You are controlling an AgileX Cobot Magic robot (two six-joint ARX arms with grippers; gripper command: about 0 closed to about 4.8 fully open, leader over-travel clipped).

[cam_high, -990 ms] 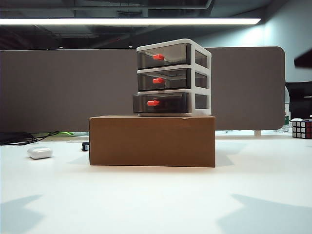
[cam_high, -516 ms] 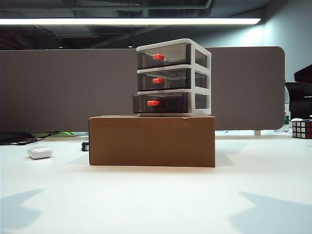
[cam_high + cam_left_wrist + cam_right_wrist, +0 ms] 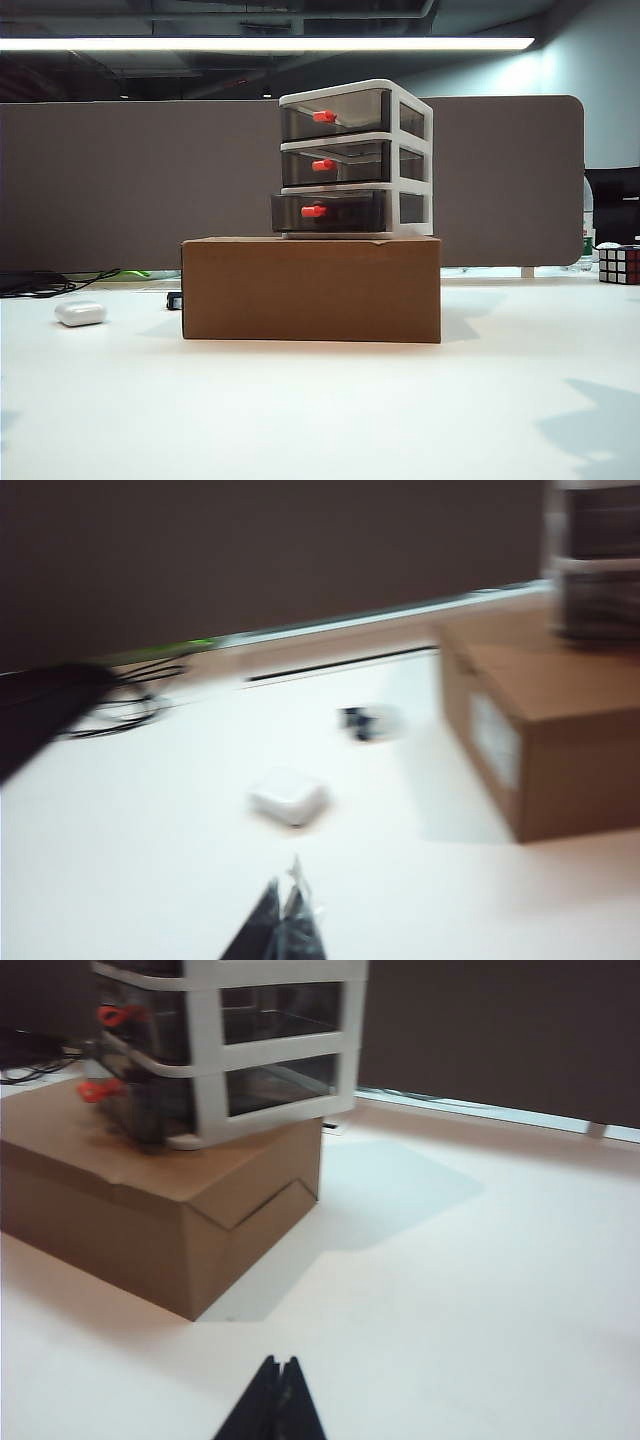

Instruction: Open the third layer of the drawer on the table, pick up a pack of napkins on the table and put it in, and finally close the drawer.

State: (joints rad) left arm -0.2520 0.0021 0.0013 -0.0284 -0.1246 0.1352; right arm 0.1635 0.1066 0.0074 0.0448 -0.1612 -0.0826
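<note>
Your left gripper point(image 3: 290, 900) was closed and empty above the smooth white table point(image 3: 320, 420), a small white oval case point(image 3: 288, 797) just ahead. Your right gripper point(image 3: 279, 1372) was also closed, well before the matte brown cardboard box point(image 3: 150, 1220) that carried the white-framed, smoky grey plastic drawer point(image 3: 355, 160); its third layer point(image 3: 330, 211) stood slightly out.

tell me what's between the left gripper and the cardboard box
In the left wrist view the shut left gripper has bare white table before the cardboard box; the small white case lies off to the side.

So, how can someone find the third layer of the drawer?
Find the brown cardboard box on the table; the white drawer stands on it. The third layer is the lowest grey one and alone sticks out slightly.
</note>
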